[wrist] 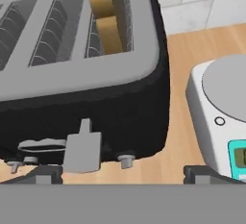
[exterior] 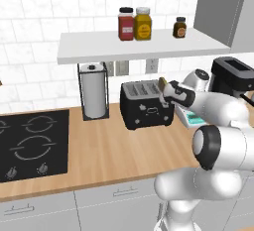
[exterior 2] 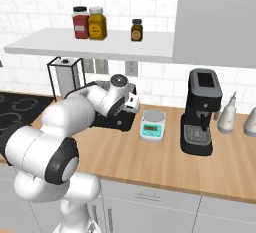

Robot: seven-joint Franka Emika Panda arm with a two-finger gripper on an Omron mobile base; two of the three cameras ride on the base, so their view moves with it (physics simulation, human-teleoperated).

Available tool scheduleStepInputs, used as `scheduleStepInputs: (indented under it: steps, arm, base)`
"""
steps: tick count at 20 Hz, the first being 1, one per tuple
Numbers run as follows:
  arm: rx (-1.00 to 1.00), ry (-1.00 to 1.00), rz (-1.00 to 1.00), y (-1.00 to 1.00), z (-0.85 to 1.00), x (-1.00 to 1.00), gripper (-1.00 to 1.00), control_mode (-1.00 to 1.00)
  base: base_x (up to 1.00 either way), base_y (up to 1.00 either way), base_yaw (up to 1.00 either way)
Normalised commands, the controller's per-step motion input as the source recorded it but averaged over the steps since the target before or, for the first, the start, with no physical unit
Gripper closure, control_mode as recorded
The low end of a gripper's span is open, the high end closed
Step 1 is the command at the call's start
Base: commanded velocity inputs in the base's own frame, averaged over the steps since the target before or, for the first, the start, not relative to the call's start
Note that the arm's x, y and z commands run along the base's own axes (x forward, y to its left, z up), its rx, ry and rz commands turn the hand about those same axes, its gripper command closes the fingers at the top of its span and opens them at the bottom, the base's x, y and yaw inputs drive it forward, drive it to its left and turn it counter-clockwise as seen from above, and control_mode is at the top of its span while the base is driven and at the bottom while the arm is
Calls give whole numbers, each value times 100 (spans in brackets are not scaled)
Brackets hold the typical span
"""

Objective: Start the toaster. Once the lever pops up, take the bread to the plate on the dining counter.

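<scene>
Your end effector (wrist: pixel 122 172) hangs spread and empty just in front of the toaster (wrist: pixel 81 74), its fingertips (wrist: pixel 45 174) low at 6 o'clock in the hand view, flanking the grey lever (wrist: pixel 83 150). The bread (wrist: pixel 106 18) stands upright in the toaster's slot at 12 o'clock. On the table (exterior: pixel 114 150), a white scale (wrist: pixel 221 117) sits just beside the toaster at 3 o'clock.
</scene>
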Motion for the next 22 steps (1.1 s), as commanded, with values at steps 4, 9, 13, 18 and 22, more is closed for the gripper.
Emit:
scheduleStepInputs:
  steps: [4, 9, 13, 18, 22]
  arm:
    - [6, 0, -2, -25, -4, 21, -100, -100]
    - [5, 0, -1, -14, -20, 0, -100, -100]
    - [1, 0, 0, 0, -30, 0, -100, -100]
    - [0, -2, -1, 9, -7, 0, -100, -100]
    - [0, -1, -1, 18, -2, 0, -100, -100]
  base:
    - [0, 0, 0]
    - [0, 0, 0]
    - [0, 0, 0]
    - [0, 0, 0]
    - [0, 0, 0]
